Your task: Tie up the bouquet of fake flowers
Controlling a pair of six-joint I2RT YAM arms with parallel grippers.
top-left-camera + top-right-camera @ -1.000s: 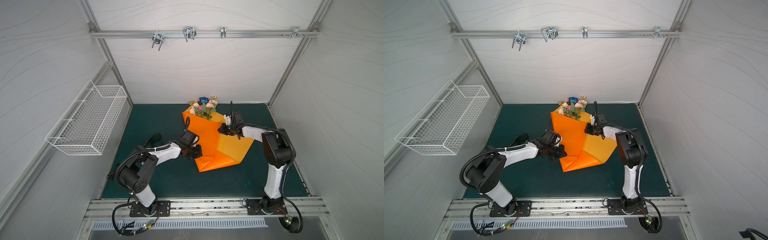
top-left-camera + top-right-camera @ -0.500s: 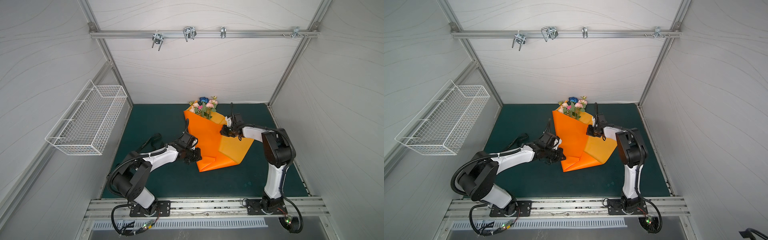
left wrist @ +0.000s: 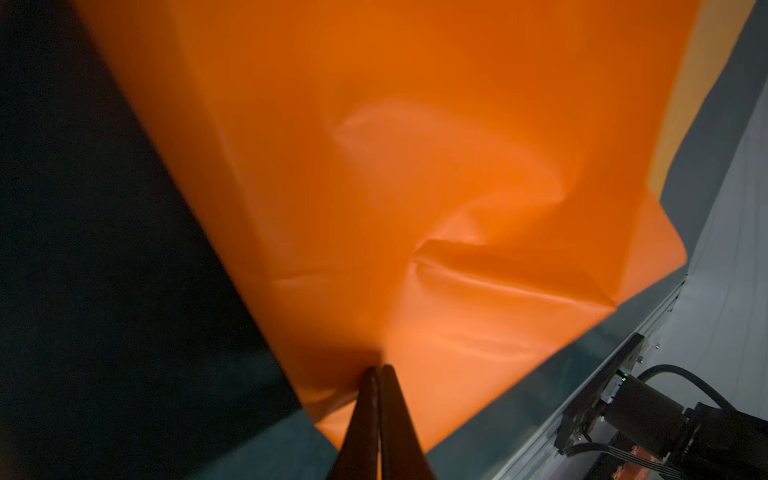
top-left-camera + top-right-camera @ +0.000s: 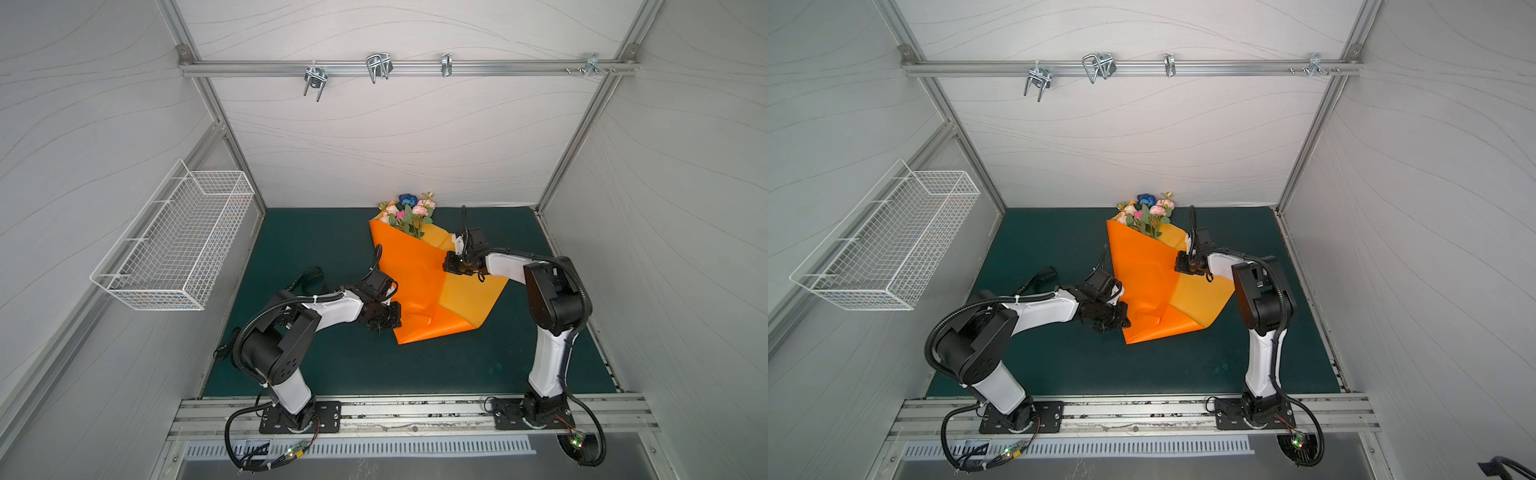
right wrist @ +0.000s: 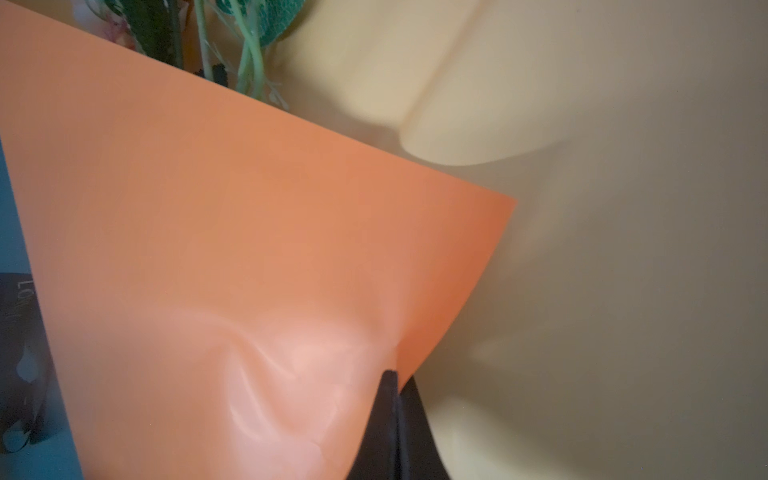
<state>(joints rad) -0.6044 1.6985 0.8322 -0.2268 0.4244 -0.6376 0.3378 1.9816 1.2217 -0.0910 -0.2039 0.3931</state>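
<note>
Only the top views show the one wire basket (image 4: 174, 245), wall-hung. One black ribbon (image 4: 305, 281) lies on the bench (image 4: 353, 365); the right wrist view reads "LO" on it. Left jaws pinch shut on the one orange paper (image 4: 411, 278), the bouquet of fake flowers (image 4: 409, 214) at its far end; right jaws clamp its flap.

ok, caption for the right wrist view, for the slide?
Right jaws shut on the orange wrapping paper, folded over the bouquet of fake flowers.
</note>
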